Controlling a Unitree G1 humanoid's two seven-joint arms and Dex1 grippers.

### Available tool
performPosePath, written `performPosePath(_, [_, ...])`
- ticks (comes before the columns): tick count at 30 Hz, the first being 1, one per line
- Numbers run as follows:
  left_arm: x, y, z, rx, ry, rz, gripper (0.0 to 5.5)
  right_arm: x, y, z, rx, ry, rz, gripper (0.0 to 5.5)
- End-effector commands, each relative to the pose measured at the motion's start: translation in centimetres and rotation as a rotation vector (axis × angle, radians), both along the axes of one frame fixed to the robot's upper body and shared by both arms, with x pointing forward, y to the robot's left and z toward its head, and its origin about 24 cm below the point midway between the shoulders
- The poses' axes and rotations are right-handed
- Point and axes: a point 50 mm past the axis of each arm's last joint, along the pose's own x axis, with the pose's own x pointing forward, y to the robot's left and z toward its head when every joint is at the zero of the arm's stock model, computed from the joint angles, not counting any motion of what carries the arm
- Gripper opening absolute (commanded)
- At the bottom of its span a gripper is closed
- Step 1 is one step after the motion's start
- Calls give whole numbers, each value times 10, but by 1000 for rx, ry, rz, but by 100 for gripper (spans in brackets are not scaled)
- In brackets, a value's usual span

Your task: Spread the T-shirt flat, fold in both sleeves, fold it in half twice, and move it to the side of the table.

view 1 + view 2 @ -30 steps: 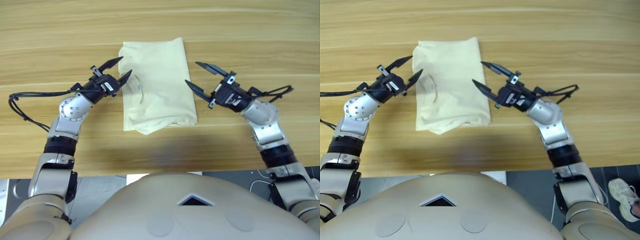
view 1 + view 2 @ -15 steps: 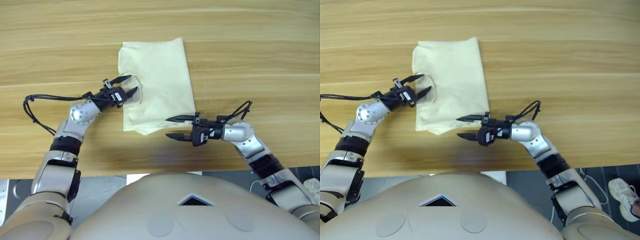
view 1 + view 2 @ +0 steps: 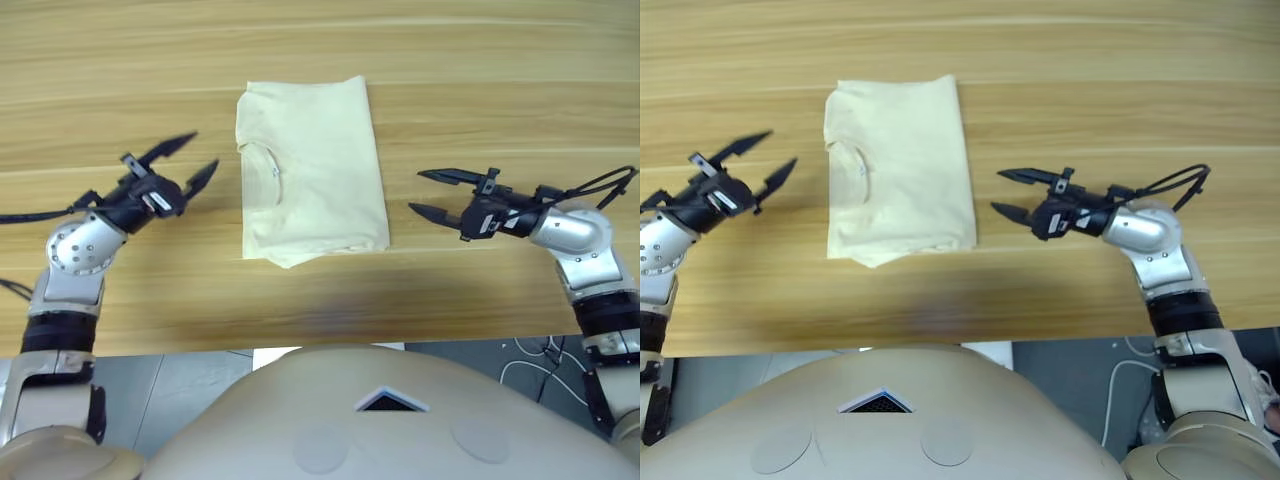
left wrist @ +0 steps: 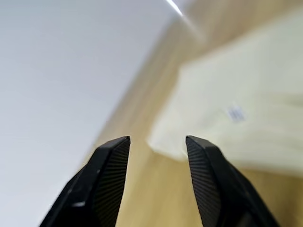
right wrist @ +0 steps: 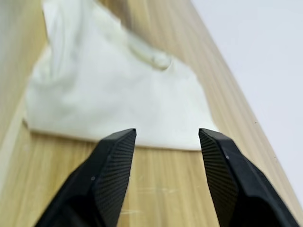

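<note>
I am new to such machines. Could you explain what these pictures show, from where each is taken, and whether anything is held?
This is a humanoid robot with two arms, each ending in a two-finger gripper. Two pictures come from its head, looking down on a table. Two come from wrist cameras, looking out between the fingers. A folded cream T-shirt lies on the table. The left gripper and right gripper are on either side of it, both open, not touching it. Nothing is held.

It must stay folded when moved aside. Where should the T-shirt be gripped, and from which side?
Likely the long side edges of the T-shirt: left hand from the left, right hand from the right. It lies flat between both open hands; its near edge looks uneven.
</note>
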Motion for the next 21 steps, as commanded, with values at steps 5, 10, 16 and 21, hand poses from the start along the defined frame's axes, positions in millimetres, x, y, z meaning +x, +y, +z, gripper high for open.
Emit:
performPosePath(5, [-35, -13, -10, 182, 149, -156, 325, 30, 8, -1, -114, -92, 17, 249])
performPosePath(10, [-45, -12, -23, 282, 251, -222, 325, 13, 15, -20, -198, -36, 131, 249])
performPosePath(16, [-50, 6, -13, 348, 264, -209, 325, -12, 15, -28, -221, 6, 204, 249])
performPosePath(21, [-55, -11, -22, 328, 307, -305, 325, -23, 15, -28, -216, 24, 215, 249])
